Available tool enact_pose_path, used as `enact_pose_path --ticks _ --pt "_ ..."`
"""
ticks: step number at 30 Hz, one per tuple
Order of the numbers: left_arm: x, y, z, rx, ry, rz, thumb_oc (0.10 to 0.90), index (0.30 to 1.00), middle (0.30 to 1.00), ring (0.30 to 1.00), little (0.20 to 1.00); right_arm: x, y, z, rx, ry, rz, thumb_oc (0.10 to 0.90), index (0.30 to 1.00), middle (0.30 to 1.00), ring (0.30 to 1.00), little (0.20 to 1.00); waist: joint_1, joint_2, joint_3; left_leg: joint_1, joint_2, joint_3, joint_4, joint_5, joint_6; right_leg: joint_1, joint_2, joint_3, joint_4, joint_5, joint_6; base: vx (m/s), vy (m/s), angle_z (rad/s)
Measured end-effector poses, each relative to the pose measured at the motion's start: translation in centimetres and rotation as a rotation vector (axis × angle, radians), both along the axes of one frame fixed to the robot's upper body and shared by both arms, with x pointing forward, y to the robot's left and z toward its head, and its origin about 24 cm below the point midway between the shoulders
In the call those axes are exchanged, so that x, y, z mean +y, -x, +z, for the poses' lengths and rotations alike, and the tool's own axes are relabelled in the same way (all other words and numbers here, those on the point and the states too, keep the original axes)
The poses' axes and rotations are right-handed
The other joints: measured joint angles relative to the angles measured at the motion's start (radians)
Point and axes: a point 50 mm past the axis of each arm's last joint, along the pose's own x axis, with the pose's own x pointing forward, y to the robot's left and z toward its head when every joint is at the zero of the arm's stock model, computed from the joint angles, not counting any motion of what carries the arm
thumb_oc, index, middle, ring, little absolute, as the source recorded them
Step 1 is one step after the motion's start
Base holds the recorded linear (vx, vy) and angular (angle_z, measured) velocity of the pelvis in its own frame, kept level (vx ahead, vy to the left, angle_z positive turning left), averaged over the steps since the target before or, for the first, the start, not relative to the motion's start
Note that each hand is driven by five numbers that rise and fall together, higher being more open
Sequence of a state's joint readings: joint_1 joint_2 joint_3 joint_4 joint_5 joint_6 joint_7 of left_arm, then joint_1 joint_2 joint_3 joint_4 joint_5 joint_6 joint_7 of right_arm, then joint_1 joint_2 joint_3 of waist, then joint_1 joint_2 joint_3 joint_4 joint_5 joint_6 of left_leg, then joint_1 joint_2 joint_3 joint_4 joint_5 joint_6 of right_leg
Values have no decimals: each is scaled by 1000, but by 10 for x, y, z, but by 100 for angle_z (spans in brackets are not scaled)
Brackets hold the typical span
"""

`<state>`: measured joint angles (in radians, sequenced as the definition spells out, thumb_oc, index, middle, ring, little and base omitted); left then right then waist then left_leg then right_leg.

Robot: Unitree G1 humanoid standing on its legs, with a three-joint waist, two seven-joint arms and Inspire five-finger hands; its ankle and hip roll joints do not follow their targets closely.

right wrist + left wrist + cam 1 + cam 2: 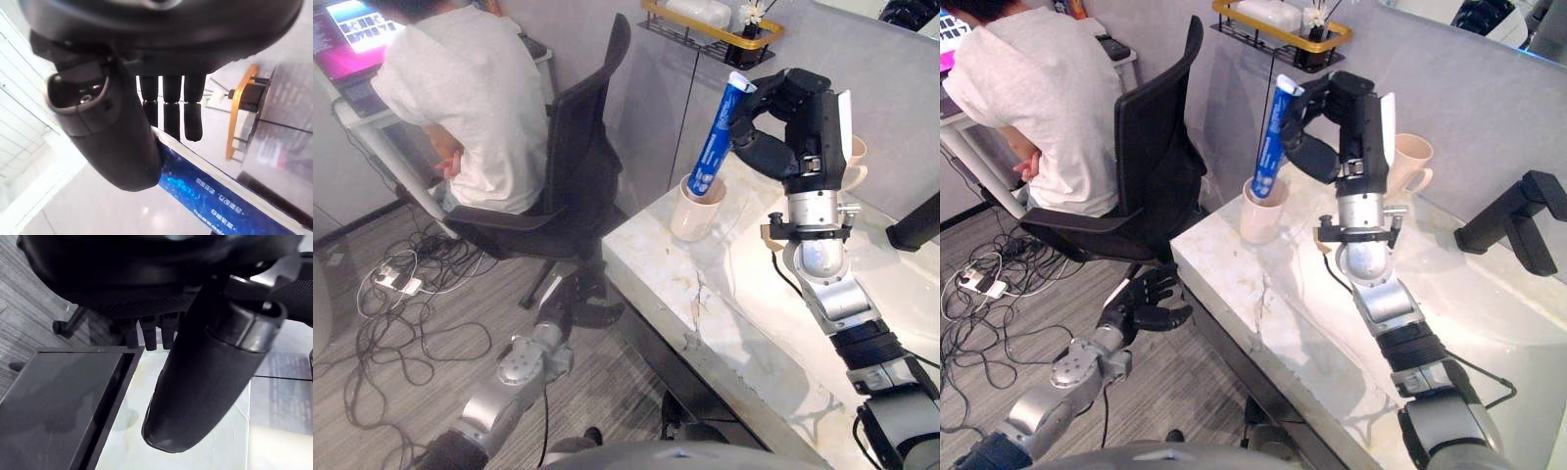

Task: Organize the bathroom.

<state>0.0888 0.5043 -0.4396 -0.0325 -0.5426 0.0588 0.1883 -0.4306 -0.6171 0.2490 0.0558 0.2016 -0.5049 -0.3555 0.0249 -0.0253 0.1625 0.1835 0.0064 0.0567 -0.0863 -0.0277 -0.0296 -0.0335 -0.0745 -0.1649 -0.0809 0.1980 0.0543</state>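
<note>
Lowering the blue plastic toothpaste tube (715, 137), pinched by my right hand (783, 122), I aimed for the cream ceramic cup (697, 211) beneath my fingers; letting go seemed next. Left hand (1148, 304) hung relaxed.

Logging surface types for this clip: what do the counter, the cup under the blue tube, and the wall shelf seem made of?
White veined counter: likely polished marble or imitation, glossy reflections. Cream cup: looks glazed ceramic, maybe plastic. Gold-rimmed black wire shelf: apparently painted metal. Blue toothpaste tube, held by the right hand: shiny plastic.
</note>
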Motion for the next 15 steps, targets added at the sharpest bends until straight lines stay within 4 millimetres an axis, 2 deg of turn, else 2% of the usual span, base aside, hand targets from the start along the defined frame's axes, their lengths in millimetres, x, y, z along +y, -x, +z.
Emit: enact_pose_path --ticks 3,11,12,13,15 --pt "0 0 0 1 0 5 800 900 900 900 900 3 1 -2 11 13 22 400 300 300 300 300 0 -4 -2 1 -1 2 0 -1 0 0 0 2 0 0 0 -34 18 -2" --pt "0 0 -1 2 -2 33 800 900 900 900 900 7 3 -30 133 -30 21 400 300 300 300 300 -1 -15 -3 1 -1 7 -1 -1 0 -2 0 5 0 -1 1 -13 2 -1" --pt "0 0 -1 2 -3 34 800 900 900 900 900 7 3 -32 139 -33 20 419 328 328 328 328 -1 -15 -3 1 -1 7 -1 -1 0 -3 0 6 0 -1 2 -10 13 -3" --pt "0 0 -1 2 -3 34 800 900 900 900 900 7 4 -35 150 -32 18 800 900 900 900 900 -1 -15 -3 1 -2 9 -1 -1 0 -4 0 8 0 -2 2 0 0 0" --pt "1 0 -1 2 -3 37 800 900 900 900 900 6 4 -37 166 -28 16 800 900 900 900 900 -1 -15 -3 1 -2 12 -2 -2 1 -4 0 10 0 -1 2 -13 17 -4"
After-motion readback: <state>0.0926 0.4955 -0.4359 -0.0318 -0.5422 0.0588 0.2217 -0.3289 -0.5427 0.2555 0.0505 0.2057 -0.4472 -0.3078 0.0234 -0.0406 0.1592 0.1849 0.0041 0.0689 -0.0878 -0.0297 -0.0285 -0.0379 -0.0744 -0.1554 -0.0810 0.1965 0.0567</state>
